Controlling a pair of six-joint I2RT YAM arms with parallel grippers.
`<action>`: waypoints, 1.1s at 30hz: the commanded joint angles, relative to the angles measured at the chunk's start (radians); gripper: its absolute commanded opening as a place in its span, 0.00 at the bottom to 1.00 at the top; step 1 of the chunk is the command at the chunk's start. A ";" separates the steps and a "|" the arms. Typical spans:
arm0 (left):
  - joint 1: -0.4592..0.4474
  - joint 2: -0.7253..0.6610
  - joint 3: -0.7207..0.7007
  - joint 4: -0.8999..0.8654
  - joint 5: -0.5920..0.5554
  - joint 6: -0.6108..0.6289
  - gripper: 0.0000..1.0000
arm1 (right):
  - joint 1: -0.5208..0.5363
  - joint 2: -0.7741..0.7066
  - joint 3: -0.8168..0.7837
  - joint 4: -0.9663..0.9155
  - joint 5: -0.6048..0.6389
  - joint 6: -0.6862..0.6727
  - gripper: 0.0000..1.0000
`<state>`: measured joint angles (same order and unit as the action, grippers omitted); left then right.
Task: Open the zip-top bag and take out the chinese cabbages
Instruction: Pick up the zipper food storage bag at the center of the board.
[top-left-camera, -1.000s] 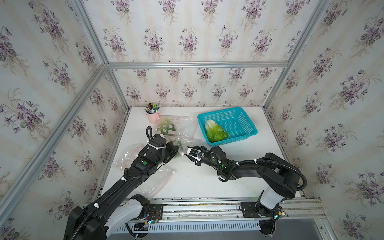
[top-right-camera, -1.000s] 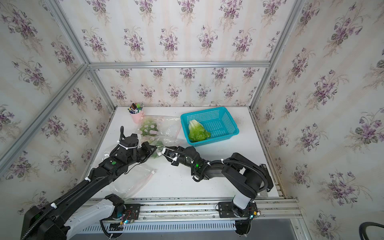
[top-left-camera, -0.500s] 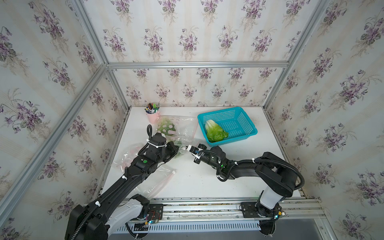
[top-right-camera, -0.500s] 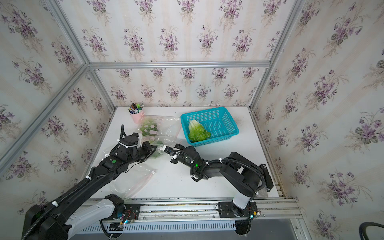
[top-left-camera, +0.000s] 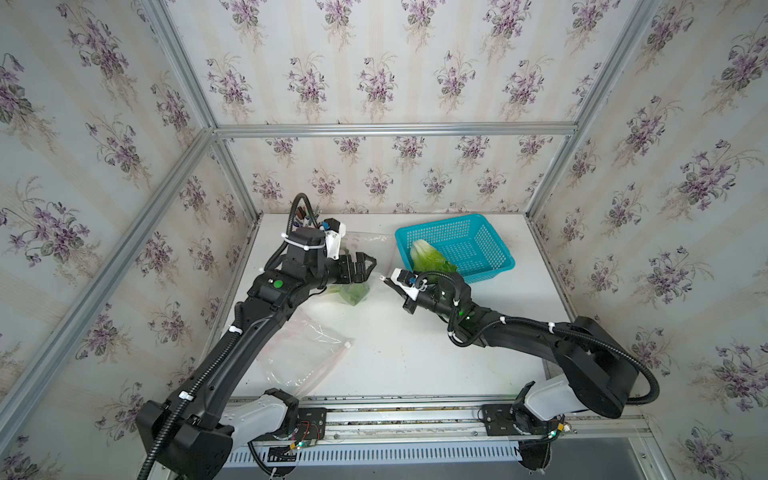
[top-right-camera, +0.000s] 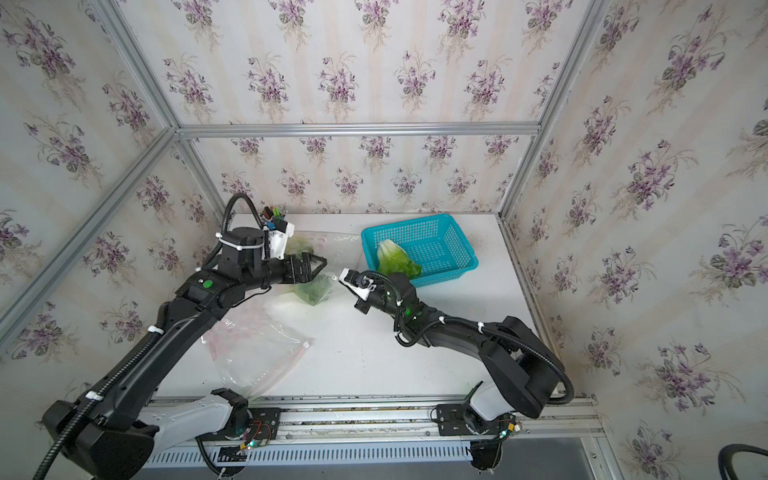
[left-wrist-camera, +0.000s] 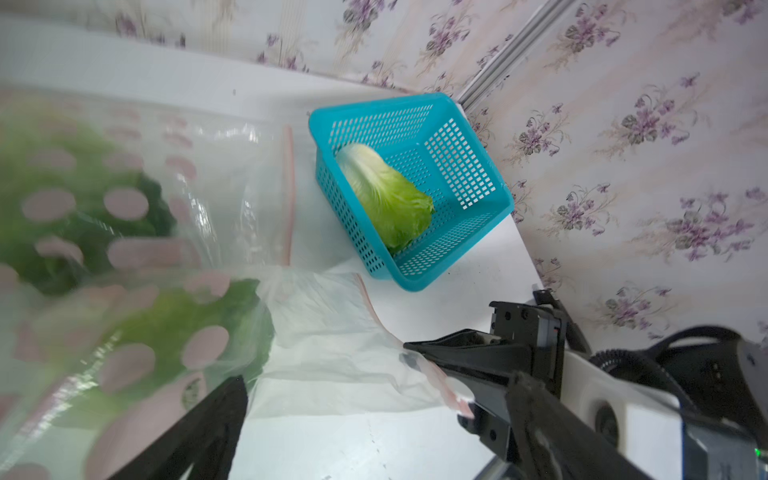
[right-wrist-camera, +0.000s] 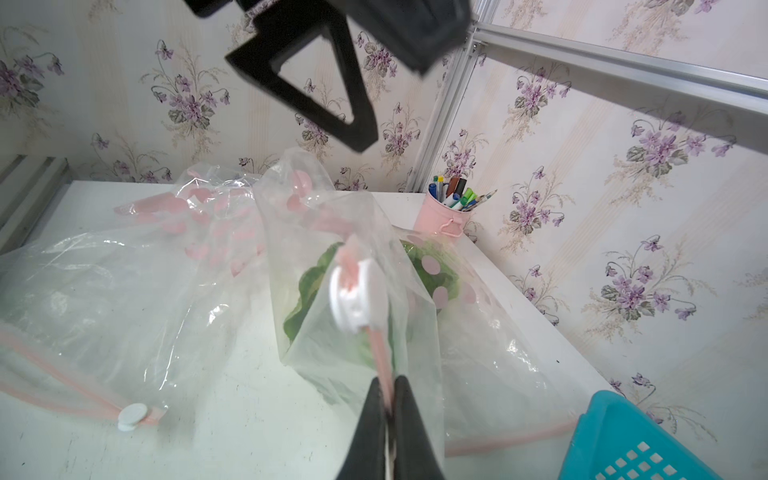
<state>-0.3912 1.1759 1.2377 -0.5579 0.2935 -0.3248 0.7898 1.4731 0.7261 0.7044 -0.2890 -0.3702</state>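
The zip-top bag (right-wrist-camera: 353, 232), clear with pink dots, hangs by its pink zip strip from my right gripper (right-wrist-camera: 388, 399), which is shut on that strip just past the white slider (right-wrist-camera: 351, 295). One of the chinese cabbages (right-wrist-camera: 305, 291) shows green inside it, also seen in both top views (top-left-camera: 353, 293) (top-right-camera: 313, 291). My left gripper (top-left-camera: 368, 266) (left-wrist-camera: 374, 415) is open, hovering just above and behind the bag, holding nothing. Another cabbage (top-left-camera: 430, 259) (left-wrist-camera: 386, 195) lies in the blue basket (top-left-camera: 490, 249). A further bagged cabbage (left-wrist-camera: 75, 195) lies behind.
An empty clear zip bag (top-left-camera: 307, 353) (right-wrist-camera: 104, 291) lies flat at the table's front left. A pink cup of pens (right-wrist-camera: 449, 212) stands in the back left corner. The basket (top-right-camera: 453, 245) sits at the back right, close to my right wrist.
My left gripper has let go of the bag, opened and risen toward the back. My right gripper has shut on the zip strip and lifted it slightly.
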 joint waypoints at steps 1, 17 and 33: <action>-0.001 0.014 0.063 -0.140 0.082 0.392 0.95 | -0.016 -0.027 0.035 -0.210 -0.108 -0.007 0.00; -0.008 0.138 0.118 -0.158 0.451 0.946 0.99 | -0.105 -0.092 0.079 -0.383 -0.283 0.122 0.00; -0.106 0.114 0.071 -0.230 0.300 1.157 0.45 | -0.112 -0.105 0.114 -0.442 -0.318 0.131 0.00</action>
<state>-0.4801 1.2869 1.3159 -0.7547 0.6464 0.7624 0.6796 1.3724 0.8326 0.2661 -0.5842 -0.2337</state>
